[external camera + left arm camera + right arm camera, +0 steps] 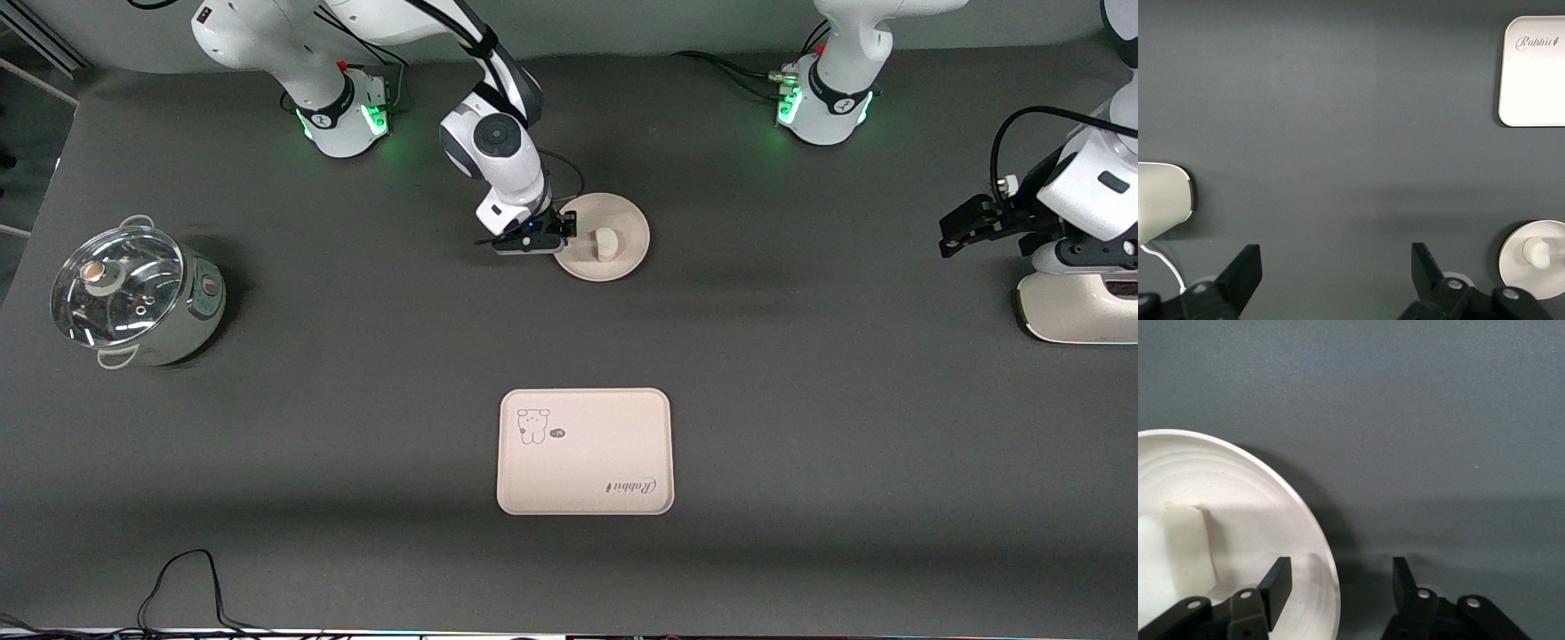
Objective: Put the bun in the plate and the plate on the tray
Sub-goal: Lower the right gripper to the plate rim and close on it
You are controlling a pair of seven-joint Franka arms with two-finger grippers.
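Tray (pixel 584 452) nearest camera, bare, well clear of both grippers. Front: bun (pixel 606 244) already on plate (pixel 622 222); right gripper (pixel 569 233) at plate rim, fingers parted astride it, likely for lift. Left gripper (pixel 969 229) waits at its table end. Left wrist: fingers (pixel 1245 270) wide apart, nothing between. Right wrist: rim (pixel 1328 573) between spread fingers (pixel 1275 587).

A matt dark cloth-like table (pixel 800 400) is carrying a matt cream plate (pixel 629 233) and a glossy glass-lidded metal pot (pixel 133 293).
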